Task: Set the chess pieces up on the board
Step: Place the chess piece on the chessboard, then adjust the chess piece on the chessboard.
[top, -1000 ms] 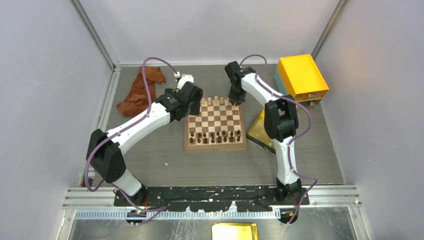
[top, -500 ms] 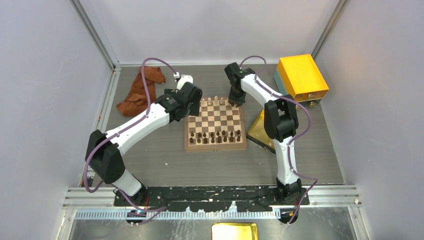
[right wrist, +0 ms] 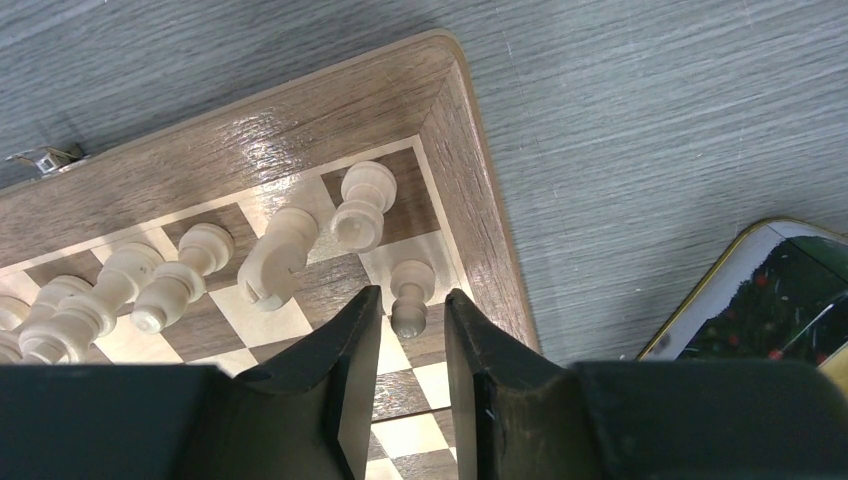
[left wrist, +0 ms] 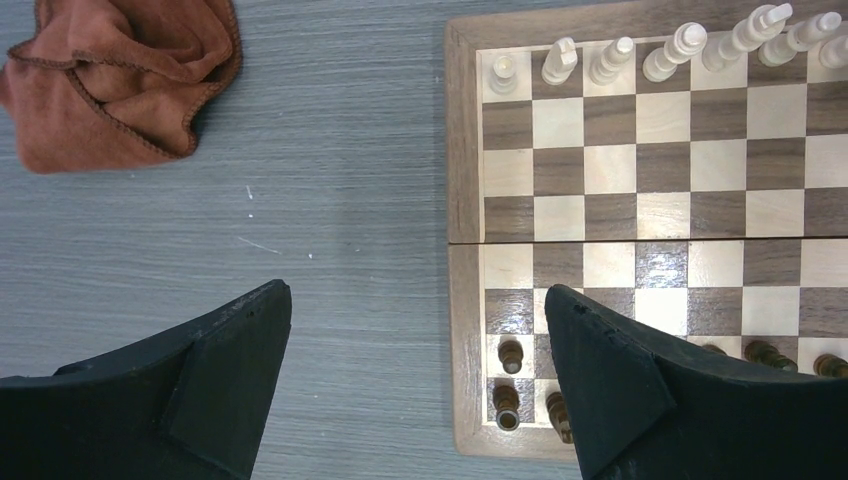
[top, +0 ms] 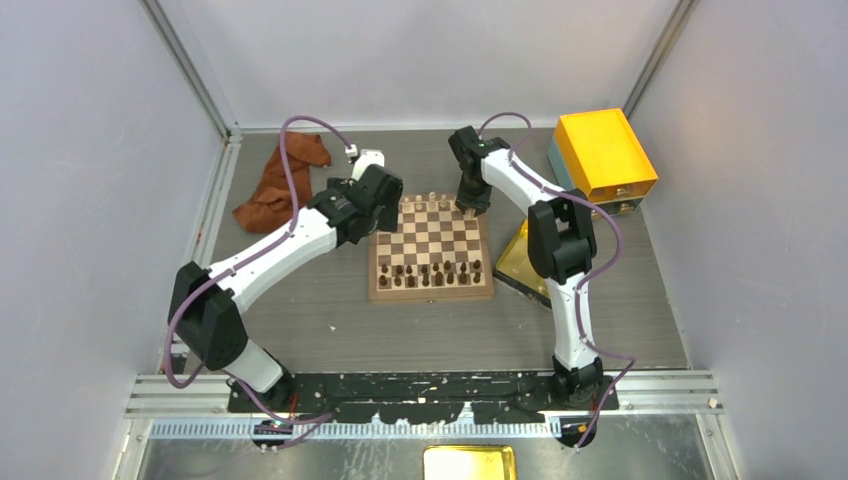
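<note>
Far left: brown cloth (top: 280, 185) crumpled on the table (top: 330, 300), not involved.

Left gripper (left wrist: 415, 300) hangs over the board's left edge. Its fingers (left wrist: 230, 340) are spread wide with nothing between them, one over bare table and one over the board's near-left squares. Idle, by the look of it.

Board (left wrist: 462, 150) sits centre, square to the arms. The cream pieces (left wrist: 610, 60) line the far back row. The wrist views show rook, knight, bishop and taller ones upright side by side, so that row looks full. Dark pieces (top: 435, 272) fill the two near rows; some are too small to check.

Right gripper (right wrist: 413, 305) is low over the far right corner of the board. Its fingers are a narrow gap apart on either side of one cream pawn (right wrist: 410, 295). The pawn stands upright on the second-row square in the corner file, just in front of the rook. A sliver of space shows on each side of its head, so it reads as not clamped.

Progress, my read: back row done, first cream pawn placed. The other second-row squares in view are bare, so most cream pawns are left to place. No spare pawns visible.

Right of the board: a gold-rimmed tray (top: 512, 262), contents unclear. Beyond it a yellow box (top: 603, 150).
</note>
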Controlling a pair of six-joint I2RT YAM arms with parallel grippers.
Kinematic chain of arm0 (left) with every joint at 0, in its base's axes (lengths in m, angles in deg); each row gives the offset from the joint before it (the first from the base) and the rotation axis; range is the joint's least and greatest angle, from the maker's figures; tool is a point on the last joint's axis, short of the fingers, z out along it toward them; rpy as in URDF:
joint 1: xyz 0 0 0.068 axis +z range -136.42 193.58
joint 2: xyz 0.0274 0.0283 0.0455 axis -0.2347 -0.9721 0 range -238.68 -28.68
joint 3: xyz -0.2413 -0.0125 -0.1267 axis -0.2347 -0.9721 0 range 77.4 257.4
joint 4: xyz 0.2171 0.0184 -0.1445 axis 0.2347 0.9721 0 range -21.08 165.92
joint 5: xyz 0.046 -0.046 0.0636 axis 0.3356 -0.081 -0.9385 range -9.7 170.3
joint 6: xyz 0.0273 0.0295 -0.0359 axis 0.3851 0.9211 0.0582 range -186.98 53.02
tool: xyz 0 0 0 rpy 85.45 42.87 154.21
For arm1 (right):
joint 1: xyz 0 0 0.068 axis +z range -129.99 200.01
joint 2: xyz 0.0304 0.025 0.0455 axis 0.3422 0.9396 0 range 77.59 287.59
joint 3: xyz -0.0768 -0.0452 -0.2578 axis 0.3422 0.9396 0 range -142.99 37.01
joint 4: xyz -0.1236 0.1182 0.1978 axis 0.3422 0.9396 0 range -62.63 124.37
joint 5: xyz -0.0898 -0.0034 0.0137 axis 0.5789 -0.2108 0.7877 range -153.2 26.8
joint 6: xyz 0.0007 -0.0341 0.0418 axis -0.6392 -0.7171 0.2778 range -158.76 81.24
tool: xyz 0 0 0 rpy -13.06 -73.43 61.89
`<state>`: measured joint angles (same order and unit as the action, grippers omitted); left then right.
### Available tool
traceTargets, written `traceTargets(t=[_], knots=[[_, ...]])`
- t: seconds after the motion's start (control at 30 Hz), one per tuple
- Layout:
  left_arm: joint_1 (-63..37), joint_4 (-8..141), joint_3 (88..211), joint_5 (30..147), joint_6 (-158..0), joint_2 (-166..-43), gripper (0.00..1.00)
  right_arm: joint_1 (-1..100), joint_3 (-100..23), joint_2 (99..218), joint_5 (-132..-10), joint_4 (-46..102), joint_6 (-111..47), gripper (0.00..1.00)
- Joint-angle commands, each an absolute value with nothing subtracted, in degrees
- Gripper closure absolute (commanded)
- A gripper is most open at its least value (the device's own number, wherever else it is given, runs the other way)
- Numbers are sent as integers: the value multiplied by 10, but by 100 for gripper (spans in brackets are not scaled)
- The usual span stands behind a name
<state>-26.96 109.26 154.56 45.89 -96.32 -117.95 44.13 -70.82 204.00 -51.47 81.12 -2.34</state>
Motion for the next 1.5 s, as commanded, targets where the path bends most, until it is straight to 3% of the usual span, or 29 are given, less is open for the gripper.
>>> traceTargets(t=[0.0,1.0,1.47], knots=[[-272,1069,1545,453,-964,-1154,1,446,-709,2013,-504,796,-35,63],[-272,1056,1561,433,-961,-1139,0,464,-671,1881,-431,795,-53,61],[-270,1085,1720,456,-1119,-1336,14,453,-491,1724,-395,728,-40,68]])
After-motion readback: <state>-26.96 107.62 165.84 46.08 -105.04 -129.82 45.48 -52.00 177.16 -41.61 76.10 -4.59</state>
